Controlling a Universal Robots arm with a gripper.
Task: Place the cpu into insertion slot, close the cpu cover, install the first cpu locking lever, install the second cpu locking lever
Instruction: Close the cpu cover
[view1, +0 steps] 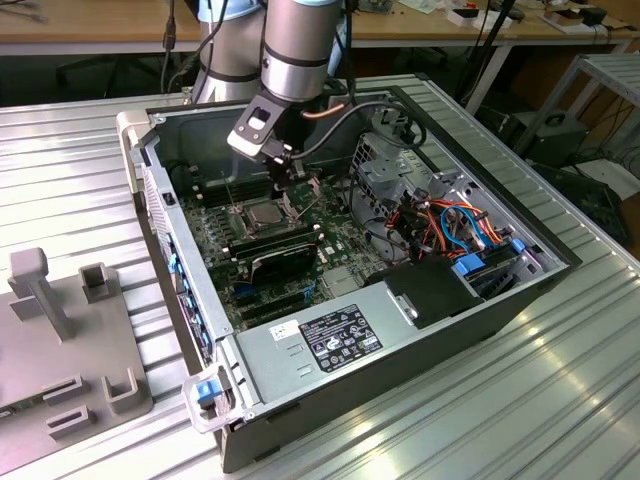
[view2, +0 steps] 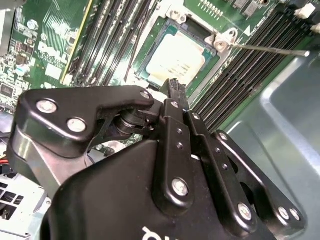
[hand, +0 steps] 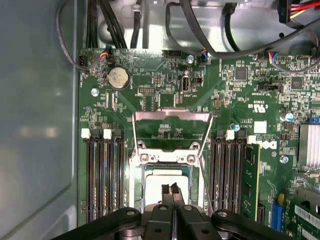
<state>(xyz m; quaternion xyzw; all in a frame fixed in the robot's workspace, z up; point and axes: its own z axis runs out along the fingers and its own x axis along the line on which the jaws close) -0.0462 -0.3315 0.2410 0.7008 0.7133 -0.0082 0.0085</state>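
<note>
Gripper (hand: 170, 191) is clenched, fingertips pressed flat together w/ nothing btw them, pointing tips-down at the cpu (hand: 159, 181). Can't tell if the tips actually touch the chip. The cpu lies flat in the insertion slot (hand: 146, 172), silver face up, directly under the tips in both wrist views. The cpu cover (hand: 170, 116) is not closed. It stands flipped open just beyond the fingertips, at the slot's far edge, w/ the green mobo (hand: 140, 70) visible thru its square window in the first wrist view. A thin locking lever (view2: 270, 49) sticks out free, unlatched, off to one side of the fingers in the second wrist view. Rows of long black memory slots (hand: 102, 175) run along both sides of the gripper, close by the slot. In the exterior view the arm (view1: 295, 40) reaches down into the open pc case (view1: 200, 130), w/ the gripper low over the board and the cpu just below it.
</note>
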